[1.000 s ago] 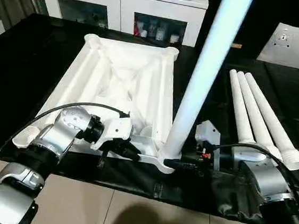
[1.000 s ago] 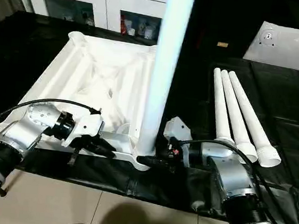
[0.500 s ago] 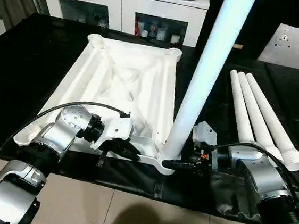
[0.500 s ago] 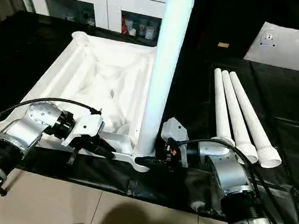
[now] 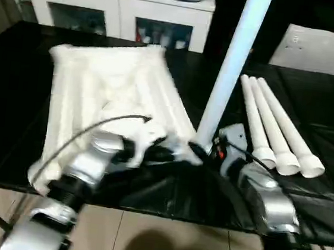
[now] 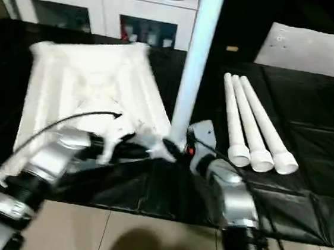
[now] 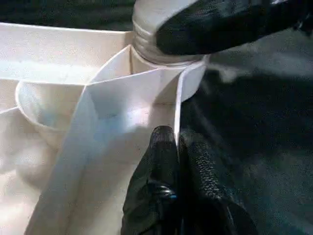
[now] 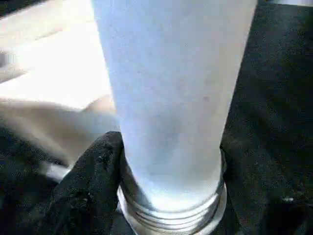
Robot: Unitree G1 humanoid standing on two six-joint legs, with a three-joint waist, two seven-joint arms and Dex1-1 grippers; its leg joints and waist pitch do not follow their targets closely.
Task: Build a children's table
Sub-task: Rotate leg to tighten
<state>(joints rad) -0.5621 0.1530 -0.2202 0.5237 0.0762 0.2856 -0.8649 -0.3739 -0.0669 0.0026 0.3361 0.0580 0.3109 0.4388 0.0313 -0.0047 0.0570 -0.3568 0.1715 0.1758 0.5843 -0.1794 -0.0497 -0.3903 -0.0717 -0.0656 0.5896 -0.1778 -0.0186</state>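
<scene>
The tabletop (image 5: 107, 92) lies upside down on the black-covered table (image 5: 12, 115), its ribbed underside facing up, one near corner pointing toward the robot. In that corner socket (image 7: 168, 73) stands one leg (image 5: 230, 66), upright and rising out of the top of the picture.

The right gripper (image 8: 146, 196) has its black fingers (image 8: 90, 181) around the base of that standing leg, right at the threaded collar above the socket; the jaws stand fairly wide, on either side of the tube. In the left wrist view a black finger of that same gripper lies across the foot of the leg.

The left gripper (image 7: 177, 147) is pinched tight on the thin rim of the tabletop just beside the socket, one finger inside the rim, one outside, almost touching each other.

To the right, three spare legs (image 5: 274, 127) lie side by side on the black cover, touching, their wide threaded ends toward the robot.

Behind the table sits a white cabinet (image 5: 116, 12) with glass doors, and at far right a flat white sheet (image 5: 318, 51) rests on the cover.
</scene>
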